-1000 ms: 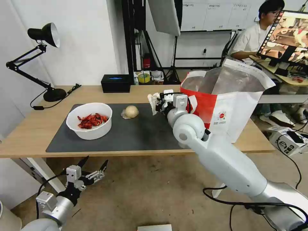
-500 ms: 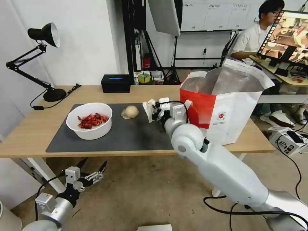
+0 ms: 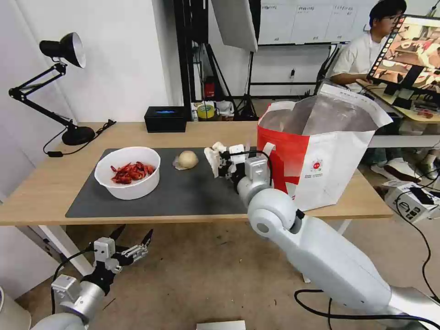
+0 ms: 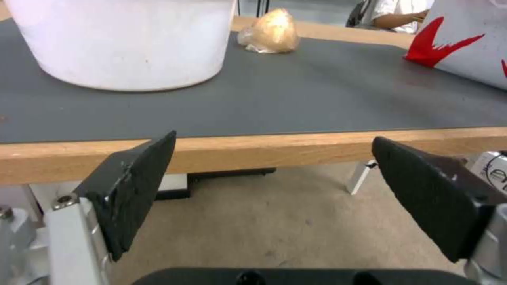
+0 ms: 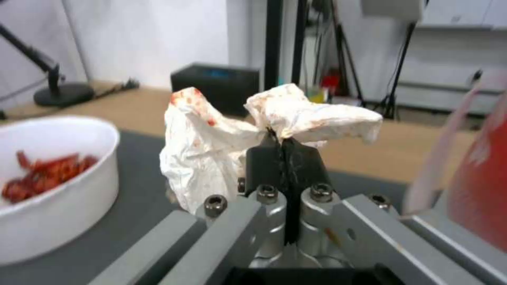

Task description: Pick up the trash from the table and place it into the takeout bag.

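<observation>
Above the grey mat [image 3: 183, 195], just left of the takeout bag [image 3: 321, 151], the right gripper [image 3: 219, 161] has its fingers [image 5: 285, 162] clenched on the crumpled tissue [image 5: 222, 134], held clear of the counter [image 3: 46, 183]. Tissue shows red stains. Bun [image 3: 187, 159] and bowl of red shells [image 3: 128, 172] sit on the mat, apart. Left gripper [image 3: 134, 238] hangs in front of the counter's front edge, fingers [image 4: 132, 186] spread wide, holding nothing.

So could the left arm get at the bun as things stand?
Probably yes. The left gripper hangs open in front of the table edge, and the bowl stands to the left of its way to the bun. It would have to reach forward.
</observation>
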Robot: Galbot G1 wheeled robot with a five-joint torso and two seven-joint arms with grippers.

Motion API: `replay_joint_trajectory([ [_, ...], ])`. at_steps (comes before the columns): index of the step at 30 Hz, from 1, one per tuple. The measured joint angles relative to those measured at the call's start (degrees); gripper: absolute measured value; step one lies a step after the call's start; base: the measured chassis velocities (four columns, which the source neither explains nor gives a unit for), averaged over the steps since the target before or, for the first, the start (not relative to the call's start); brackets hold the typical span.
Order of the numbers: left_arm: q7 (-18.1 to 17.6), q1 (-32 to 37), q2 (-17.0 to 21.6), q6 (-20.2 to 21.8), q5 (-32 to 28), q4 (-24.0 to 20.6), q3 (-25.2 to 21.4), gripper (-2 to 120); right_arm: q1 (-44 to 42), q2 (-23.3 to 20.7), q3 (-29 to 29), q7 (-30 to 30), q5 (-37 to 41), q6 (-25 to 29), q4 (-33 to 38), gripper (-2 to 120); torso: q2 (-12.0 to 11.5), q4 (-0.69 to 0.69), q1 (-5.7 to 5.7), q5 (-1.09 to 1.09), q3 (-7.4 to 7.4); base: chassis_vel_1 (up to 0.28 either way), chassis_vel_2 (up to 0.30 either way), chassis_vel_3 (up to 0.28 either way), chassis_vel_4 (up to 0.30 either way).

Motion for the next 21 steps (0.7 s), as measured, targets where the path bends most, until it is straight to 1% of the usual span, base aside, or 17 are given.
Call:
replay_joint_trajectory([
  [6, 0.0, -0.2, 0.1, 0.0, 0.0, 0.0, 0.1, 100, -1.0, -2.8, 4.2, -2.6, -3.9, 3.2, 2.8, 0, 0.0, 0.00, 0.00, 0.00, 0.00, 0.000, 0.000, 0.000, 0.000],
  [13, 0.0, -0.5, 0.2, 0.2, 0.0, 0.0, 0.4, 100, -0.6, -6.1, 8.1, -3.5, -4.0, 3.7, 6.3, 0, 0.0, 0.00, 0.00, 0.00, 0.00, 0.000, 0.000, 0.000, 0.000],
  [16, 0.0, -0.4, 0.1, 0.2, 0.1, 0.1, 0.5, 100, -0.2, -7.4, 9.8, -3.0, -2.0, 3.4, 7.8, 0, 0.0, 0.00, 0.00, 0.00, 0.00, 0.000, 0.000, 0.000, 0.000],
  [18, 0.0, -0.5, 0.0, 0.2, 0.3, 0.1, 0.8, 100, 0.6, -9.0, 11.6, -1.6, 1.1, 2.5, 9.1, 0, 0.0, 0.00, 0.00, 0.01, 0.00, 0.000, 0.000, 0.000, 0.000],
  [21, -0.1, -0.6, -0.1, 0.2, 0.5, 0.1, 1.1, 100, 1.4, -10.7, 13.1, -1.2, 2.4, 2.2, 9.6, 0, 0.0, 0.00, 0.01, 0.00, 0.00, 0.000, 0.000, 0.000, 0.000],
])
